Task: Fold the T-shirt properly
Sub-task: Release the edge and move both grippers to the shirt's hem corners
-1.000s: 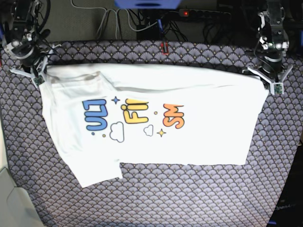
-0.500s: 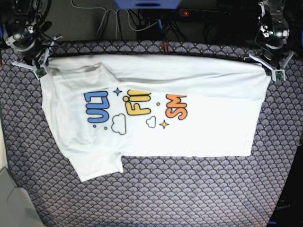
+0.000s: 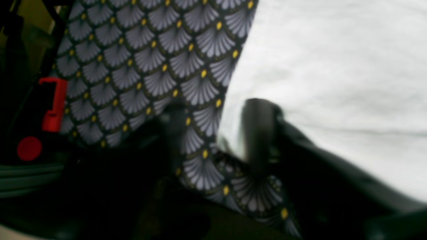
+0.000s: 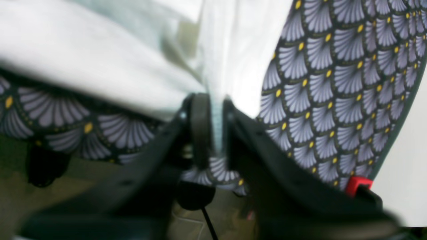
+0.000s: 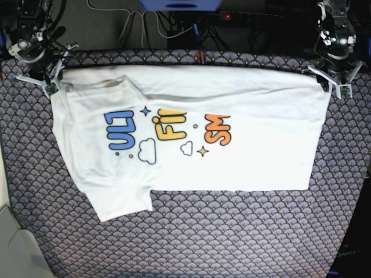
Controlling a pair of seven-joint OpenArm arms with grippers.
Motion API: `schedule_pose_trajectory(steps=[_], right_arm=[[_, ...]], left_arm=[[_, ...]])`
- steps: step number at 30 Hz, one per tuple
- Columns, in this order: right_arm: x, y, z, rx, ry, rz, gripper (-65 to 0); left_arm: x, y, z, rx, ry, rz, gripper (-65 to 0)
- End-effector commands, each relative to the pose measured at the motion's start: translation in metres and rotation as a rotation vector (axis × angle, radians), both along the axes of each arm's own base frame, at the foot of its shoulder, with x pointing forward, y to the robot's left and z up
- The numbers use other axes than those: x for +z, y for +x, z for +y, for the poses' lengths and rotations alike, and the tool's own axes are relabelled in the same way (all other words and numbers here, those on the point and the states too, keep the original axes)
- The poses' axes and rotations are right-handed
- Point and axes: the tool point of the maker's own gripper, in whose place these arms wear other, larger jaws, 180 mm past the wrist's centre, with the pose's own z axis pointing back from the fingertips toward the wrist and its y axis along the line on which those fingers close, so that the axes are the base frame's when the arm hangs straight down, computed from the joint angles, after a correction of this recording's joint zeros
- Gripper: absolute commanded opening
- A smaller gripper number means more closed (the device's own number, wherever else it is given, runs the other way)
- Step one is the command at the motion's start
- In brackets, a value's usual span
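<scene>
One T-shirt (image 5: 191, 145) lies flat on the patterned cloth (image 5: 232, 237), folded so its top edge runs between the two claws. The left gripper (image 3: 217, 133) stands at one far corner with its two fingers apart; the white edge lies just beside one finger (image 3: 258, 133), and I see nothing held between them. The right gripper (image 4: 213, 126) is at the other far corner, its jaws narrow, with a thin strip of white fabric between them. Three printed words, two clouds and two stars show below the fold.
</scene>
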Motion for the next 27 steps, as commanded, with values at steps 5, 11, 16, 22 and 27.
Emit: schedule_pose_trajectory(steps=[5,11,16,22,27], right_arm=[[0.009,0.005,-0.006,0.013,-0.021,-0.028,-34.4],[0.028,0.007,-0.035,-0.064,-0.066,-0.078,-33.1],[0.057,0.017,-0.045,-0.067,-0.115,-0.151,-33.1],[0.081,0.04,-0.049,-0.055,-0.151,-0.223,-33.0],[0.091,0.058,-0.047,-0.056,-0.145,-0.271,-32.9]], left_arm=[[0.012,0.007,0.005,-0.01,0.029,-0.036,-12.9],[0.017,0.01,0.009,-0.011,0.041,-0.047,-11.8],[0.055,0.024,0.019,0.007,0.08,-0.143,-11.8],[0.106,0.052,0.023,0.002,0.131,-0.282,-11.8],[0.13,0.075,0.027,0.014,0.141,-0.366,-11.8]])
